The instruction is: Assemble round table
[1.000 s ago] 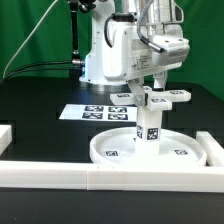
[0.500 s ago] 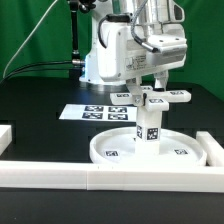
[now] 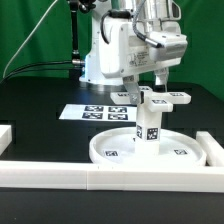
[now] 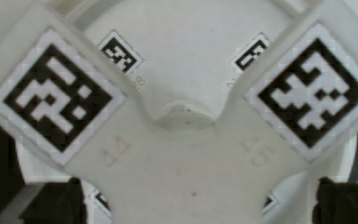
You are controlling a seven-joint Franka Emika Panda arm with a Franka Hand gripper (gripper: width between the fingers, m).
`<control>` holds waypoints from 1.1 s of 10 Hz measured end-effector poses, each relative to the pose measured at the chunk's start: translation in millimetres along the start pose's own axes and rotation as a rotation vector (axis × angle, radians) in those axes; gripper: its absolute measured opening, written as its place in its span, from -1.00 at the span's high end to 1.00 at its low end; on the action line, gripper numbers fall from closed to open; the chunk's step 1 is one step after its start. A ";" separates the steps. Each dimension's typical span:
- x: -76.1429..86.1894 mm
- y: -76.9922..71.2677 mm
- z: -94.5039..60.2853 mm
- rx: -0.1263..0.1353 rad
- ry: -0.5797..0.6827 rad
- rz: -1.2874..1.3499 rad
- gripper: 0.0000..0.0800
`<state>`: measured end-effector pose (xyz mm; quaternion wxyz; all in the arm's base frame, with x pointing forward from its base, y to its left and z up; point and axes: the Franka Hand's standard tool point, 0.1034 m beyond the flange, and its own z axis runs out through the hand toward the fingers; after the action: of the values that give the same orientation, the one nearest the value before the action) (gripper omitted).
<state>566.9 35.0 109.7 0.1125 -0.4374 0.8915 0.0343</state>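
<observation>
The large rimmed round disc [image 3: 150, 150] lies on the black table just behind the front rail. The short square leg [image 3: 149, 126] stands upright in its middle. The cross-shaped foot [image 3: 152, 98] sits level on top of the leg. In the wrist view the foot [image 4: 179, 130] fills the picture, with big square tags on two arms. My gripper [image 3: 150, 86] hangs straight above the foot's centre, with a finger on each side of the hub. The jaws stand wide apart and look open, and the dark fingertips [image 4: 25, 200] show only at the picture's edge.
The marker board [image 3: 92, 112] lies flat behind the disc, towards the exterior view's left. Long white border rails run along the front [image 3: 110, 178], with end pieces at the left [image 3: 6, 136] and right [image 3: 212, 150]. The arm's white base [image 3: 105, 60] stands behind, before a green backdrop.
My gripper has opened wider. The foot, leg and disc have not moved.
</observation>
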 end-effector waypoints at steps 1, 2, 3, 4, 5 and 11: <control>-4.4 -1.1 -12.4 0.009 -0.022 -0.010 -0.62; -6.2 -2.9 -19.6 0.017 -0.034 -0.042 -0.62; -4.7 -1.2 -15.3 0.012 -0.027 -0.044 -0.62; -3.9 -0.6 -13.6 0.011 -0.024 -0.090 -0.62; -3.8 -0.6 -13.6 0.012 -0.023 -0.173 -0.62; -25.6 6.4 -15.6 -0.095 -0.016 -0.751 -0.62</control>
<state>574.4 56.2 130.6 0.1037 -0.7382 0.6656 0.0357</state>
